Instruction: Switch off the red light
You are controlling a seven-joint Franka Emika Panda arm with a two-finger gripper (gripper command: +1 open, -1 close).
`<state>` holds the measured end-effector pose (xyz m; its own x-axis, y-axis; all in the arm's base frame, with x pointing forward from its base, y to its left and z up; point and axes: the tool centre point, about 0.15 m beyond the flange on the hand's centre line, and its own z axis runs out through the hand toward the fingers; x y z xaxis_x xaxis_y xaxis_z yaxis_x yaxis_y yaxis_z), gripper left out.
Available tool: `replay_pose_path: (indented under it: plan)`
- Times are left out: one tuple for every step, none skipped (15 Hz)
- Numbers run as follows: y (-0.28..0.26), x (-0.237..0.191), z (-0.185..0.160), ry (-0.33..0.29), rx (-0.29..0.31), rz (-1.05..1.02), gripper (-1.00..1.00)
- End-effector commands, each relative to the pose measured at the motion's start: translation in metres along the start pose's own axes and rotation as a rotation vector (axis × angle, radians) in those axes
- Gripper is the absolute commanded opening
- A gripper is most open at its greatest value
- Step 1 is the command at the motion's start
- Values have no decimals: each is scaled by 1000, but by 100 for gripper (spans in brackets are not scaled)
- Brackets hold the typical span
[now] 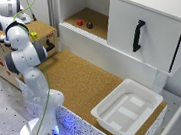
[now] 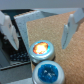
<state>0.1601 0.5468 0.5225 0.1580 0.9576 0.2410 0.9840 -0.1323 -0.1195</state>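
1. Nearest the wrist camera, the blue-centred button point(image 2: 49, 73) is filling the close edge of the frame; just beside it, farther from the lens, the red light point(image 2: 41, 48) is glowing orange-red inside its light grey rim.
2. Both buttons are sitting on a cork-topped surface point(image 2: 60, 30), close to its edge; the grey table with dark holes point(image 2: 15, 56) is showing below that edge.
3. The gripper point(image 2: 41, 31) is hanging above the red light with its jaws spread wide, one finger point(image 2: 9, 29) on each side of the lamp, neither touching it.
4. In the exterior view the arm point(image 1: 25, 56) is reaching over the wooden box point(image 1: 2, 53) at that view's left; the lamp itself is showing beside the arm there, at the left edge of the box top.
5. Also in view: a small red block point(image 1: 80, 22) on the shelf, a yellow block point(image 1: 33, 35) on the box, a white tray point(image 1: 127, 109), a cabinet door with a black handle point(image 1: 138, 35).
6. Judgement: the light is lit, so the press is pending.
7. Advice: with the jaws this wide, a straight descent would be straddling the button. Closing the fingers, or shifting sideways so that one fingertip is centring over the glowing cap, should work better. Press straight down, and stay clear of the blue button.
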Motion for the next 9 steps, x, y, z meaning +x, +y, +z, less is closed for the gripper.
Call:
replay_pose_path:
  plan:
    - [-9,50,11,-209,-34,-89,-100]
    - [-11,52,13,-217,-32,-102,-100]
    - [-11,54,18,-223,-44,-106,-100]
    - [-12,54,23,-228,-50,-110,-100]
    - [-10,54,27,-232,-54,-108,-100]
    - [-9,54,32,-229,-40,-102,-100]
    - [-6,54,37,-226,-6,-86,-100]
    - [-4,54,41,-220,-9,-82,-100]
    - [-4,57,44,-208,-1,-82,-100]
